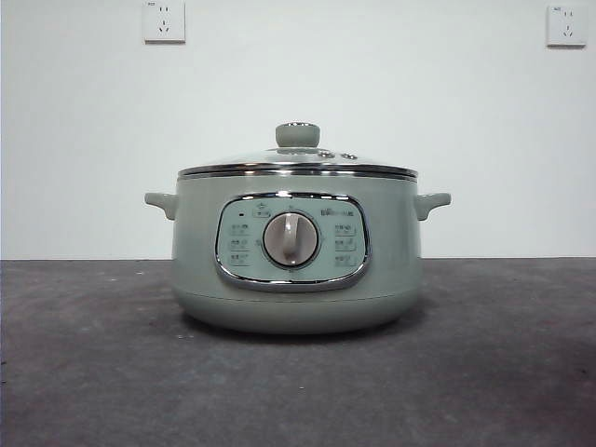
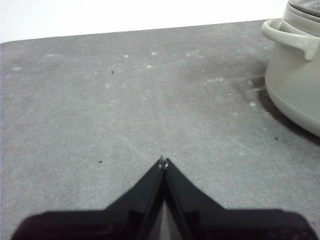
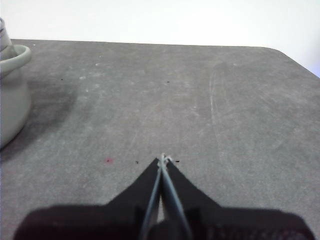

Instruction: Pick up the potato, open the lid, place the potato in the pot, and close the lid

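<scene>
The sage-green pot (image 1: 296,251) stands in the middle of the dark table, its dial facing the front camera. On it sits the glass lid (image 1: 298,160) with its pale green knob, closed. The potato is out of view. My left gripper (image 2: 163,161) hovers over bare tabletop with its jaws shut and nothing between them; the pot's side handle (image 2: 290,39) shows at the edge of the left wrist view. My right gripper (image 3: 163,159) is likewise shut and empty above the table, and the pot's other handle (image 3: 14,56) appears at the edge of the right wrist view.
The grey tabletop (image 1: 503,372) stretches on both sides of the pot. A white wall with two sockets (image 1: 164,20) rises behind. The table's far corner (image 3: 280,52) is rounded in the right wrist view.
</scene>
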